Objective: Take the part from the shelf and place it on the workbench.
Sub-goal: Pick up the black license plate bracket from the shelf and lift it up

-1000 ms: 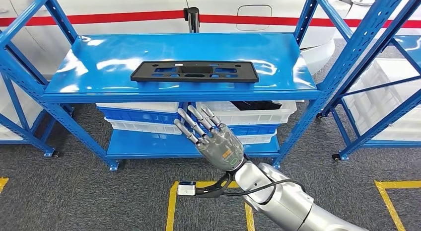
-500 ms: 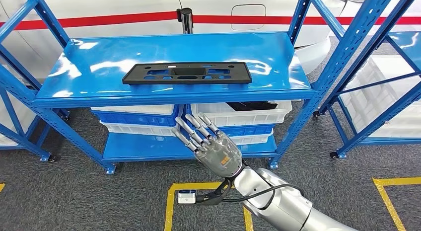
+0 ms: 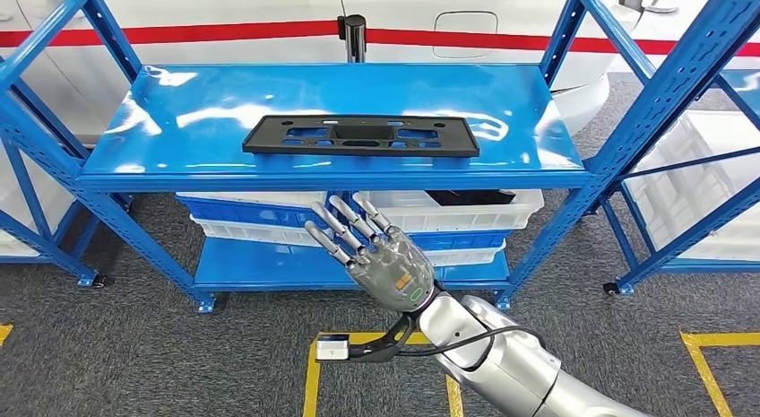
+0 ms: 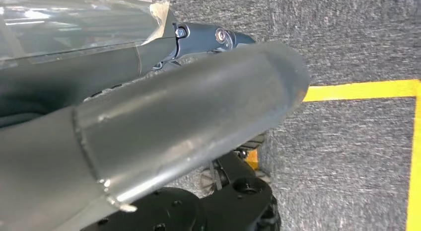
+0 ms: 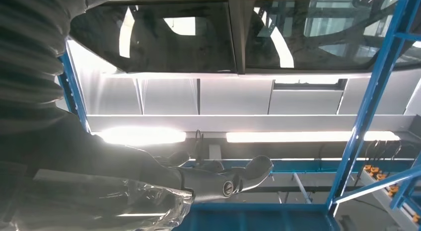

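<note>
Nearest you, the right hand (image 3: pixel 387 260) is raised in front of the shelf (image 3: pixel 332 170), palm away, fingers (image 3: pixel 345 224) spread and straight, holding nothing; a small camera block (image 3: pixel 332 348) sits on a black bracket at its wrist. The left hand (image 4: pixel 164 121) shows close up in its wrist view as a thick grey thumb over the floor, and you cannot tell from that how its fingers lie or whether they hold anything. Under the arm the floor is grey carpet (image 3: pixel 134 354) marked with yellow tape lines (image 3: pixel 309 377). Past the fingertips stands the shelf, with the hand lower than its top deck and near the front edge, not touching it. The part (image 3: pixel 360 134), a long flat black plate with cut-outs, lies flat on the glossy blue top deck, near the front edge and roughly centred, well apart from the hand. Below that deck, white and blue bins (image 3: pixel 448 211) are stacked on the lower level, one with something dark inside; the right hand partly covers them from your view. A second blue rack (image 3: pixel 681 121) stands just to the right, and another frame (image 3: pixel 27 166) to the left. Behind the shelf a black post (image 3: pixel 356 36) rises, and beyond it a white vehicle (image 3: pixel 224 4) with a red belt in front.
</note>
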